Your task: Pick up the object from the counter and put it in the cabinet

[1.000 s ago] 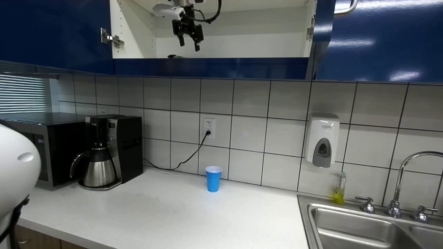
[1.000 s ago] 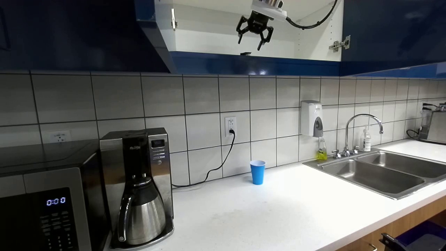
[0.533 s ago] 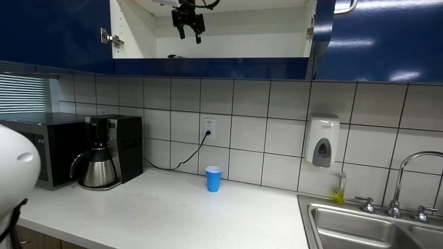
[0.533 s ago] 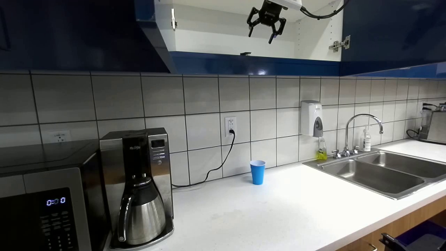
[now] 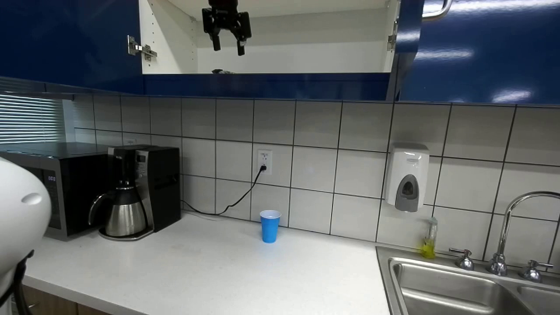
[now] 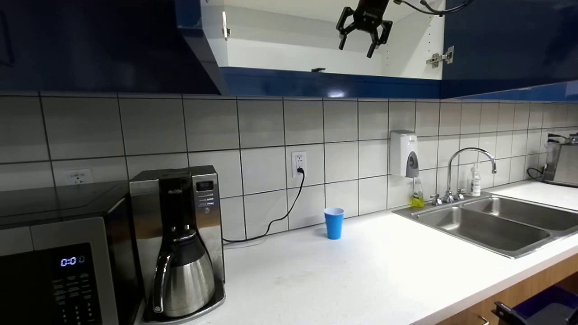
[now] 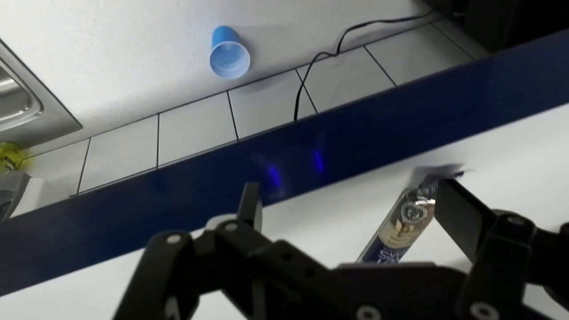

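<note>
Obs.: in both exterior views the black two-finger end effector (image 6: pixel 356 51) has come outward vs. 1 sec ago, away from the white-lined, blue-doored wall cabinet (image 5: pixel 306 57); its fingers stand wide apart, nothing held b/w them. The task item, a slim, shiny bar-shaped pkt (image 7: pixel 400 229) in dark blue, tan and black, lies below the end effector on the cabinet's white floor, just inside the glossy blue front lip (image 5: pixel 271 86); its dark tip shows above that lip in both exterior views, pos. unchanged over the same interval. Assessment: release done, placement prob. complete, only the end effector's withdrawal left; risk of re-contact w/ the pkt est. low. Markings: pkt bears a round pale emblem toward its dark end plus bold pale lettering on the blue part, inverted in the wrist view; poss. ending "ARS", but blur and the end effector's own body bar a firm reading, brand n/a. Well below the end effector, on the smooth white counter (image 5: pixel 197 271): a plain blue cup (image 5: pixel 269 229), no marking seen; a black-and-steel coffee maker (image 6: pixel 178 203), lettered "Mr. Coffee" as far as legible; a black, grey-framed microwave (image 6: pixel 67 250), reading 0:00. White wall-mounted soap dispenser (image 5: pixel 407 175), also lower: label too small to read.
</note>
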`<state>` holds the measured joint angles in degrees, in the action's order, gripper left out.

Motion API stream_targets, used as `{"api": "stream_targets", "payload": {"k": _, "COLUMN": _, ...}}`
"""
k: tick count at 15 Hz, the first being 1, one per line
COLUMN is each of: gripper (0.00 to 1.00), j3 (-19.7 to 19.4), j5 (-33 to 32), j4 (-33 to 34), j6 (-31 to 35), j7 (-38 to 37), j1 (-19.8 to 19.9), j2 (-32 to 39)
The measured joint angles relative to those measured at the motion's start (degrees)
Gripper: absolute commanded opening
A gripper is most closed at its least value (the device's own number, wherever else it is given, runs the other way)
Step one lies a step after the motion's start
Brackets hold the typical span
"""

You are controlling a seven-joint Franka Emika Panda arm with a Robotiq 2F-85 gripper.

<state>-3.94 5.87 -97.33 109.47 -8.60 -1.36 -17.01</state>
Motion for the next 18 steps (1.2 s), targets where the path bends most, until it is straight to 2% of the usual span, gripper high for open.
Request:
{"api": "stream_targets", "payload": {"k": 7, "gripper": 1.0, "j3": -1.5, "j5": 0.1, "j4": -13.5, "j6": -8.9, "j7": 6.8, "j1": 0.0, "j2": -11.9}}
{"api": "stream_targets", "payload": {"k": 12, "gripper": 1.0, "j3": -2.8, "j5": 0.1, "j4": -21.9, "j6": -15.1, "j7": 9.5, "j1": 0.1, "j2": -17.9}}
{"api": "stream_targets", "payload": {"k": 18, "gripper": 1.0, "j3": -2.8, "j5": -0.5, "j4": -30.8, "j6": -16.0, "j7": 10.0, "j1": 0.6, "j2": -20.4}}
